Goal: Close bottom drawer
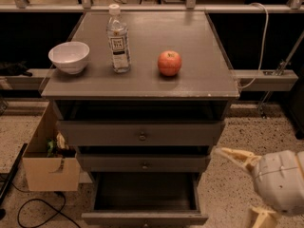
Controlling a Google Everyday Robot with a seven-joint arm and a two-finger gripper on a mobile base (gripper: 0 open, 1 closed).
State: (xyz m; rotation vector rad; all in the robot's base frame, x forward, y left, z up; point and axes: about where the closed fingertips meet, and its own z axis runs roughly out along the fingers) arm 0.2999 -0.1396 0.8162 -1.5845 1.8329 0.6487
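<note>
Grey wooden bottom drawer (142,218) stands open; we judge it rigid, easy-sliding: push the front panel. Cream tool (240,186) low right, spread wide, empty.

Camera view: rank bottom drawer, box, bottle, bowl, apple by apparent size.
1. bottom drawer
2. box, partly hidden by the cabinet
3. bottle and bowl, too alike to rank
4. apple
The gripper, lower right beside the drawer, is open and unranked.
</note>
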